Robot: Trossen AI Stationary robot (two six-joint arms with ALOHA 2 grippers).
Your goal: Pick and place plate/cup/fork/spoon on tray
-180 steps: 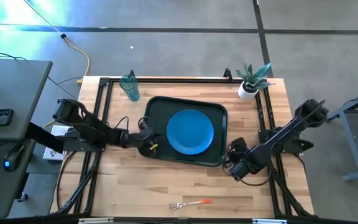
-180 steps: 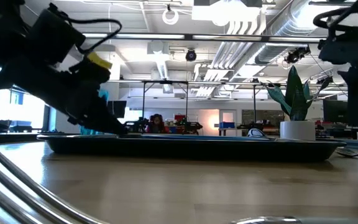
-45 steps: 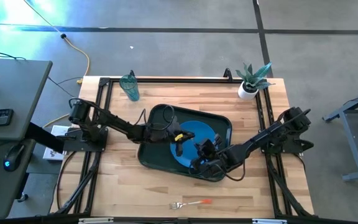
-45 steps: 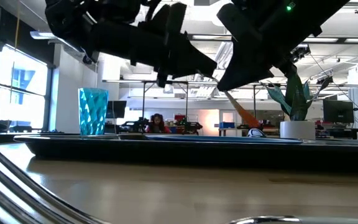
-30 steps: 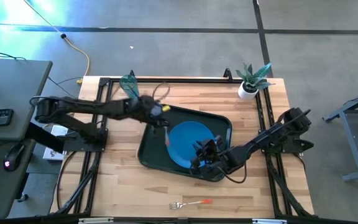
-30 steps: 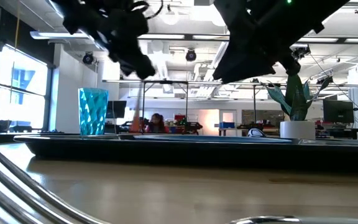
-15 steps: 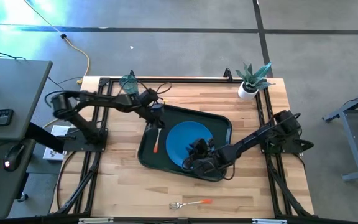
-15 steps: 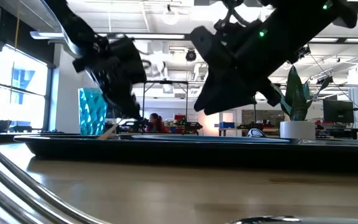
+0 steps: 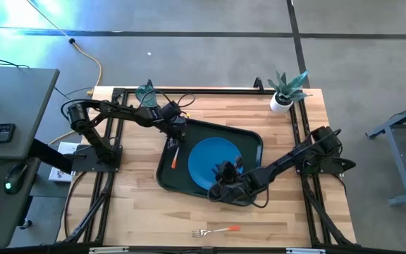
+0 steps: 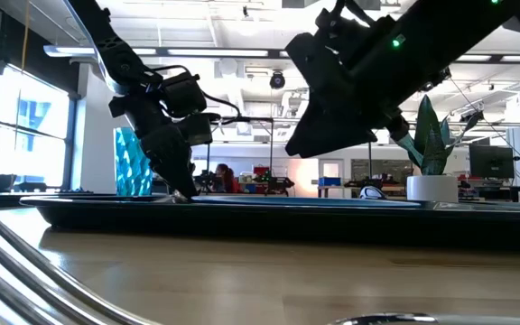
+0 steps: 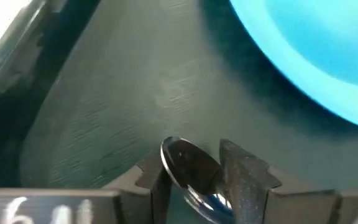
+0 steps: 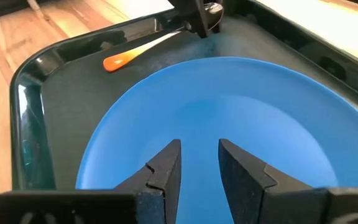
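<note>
Bright blue plate on dark green-black tray; spoon with silver bowl, orange handle; fork silver-tined, orange-handled, on pale striped wood table; translucent teal faceted cup; white pot with green plant; both arms black.

The plate lies in the tray with the spoon beside it on its left. The cup seemingly stands behind the tray's left corner, the fork on the desk before the tray.
</note>
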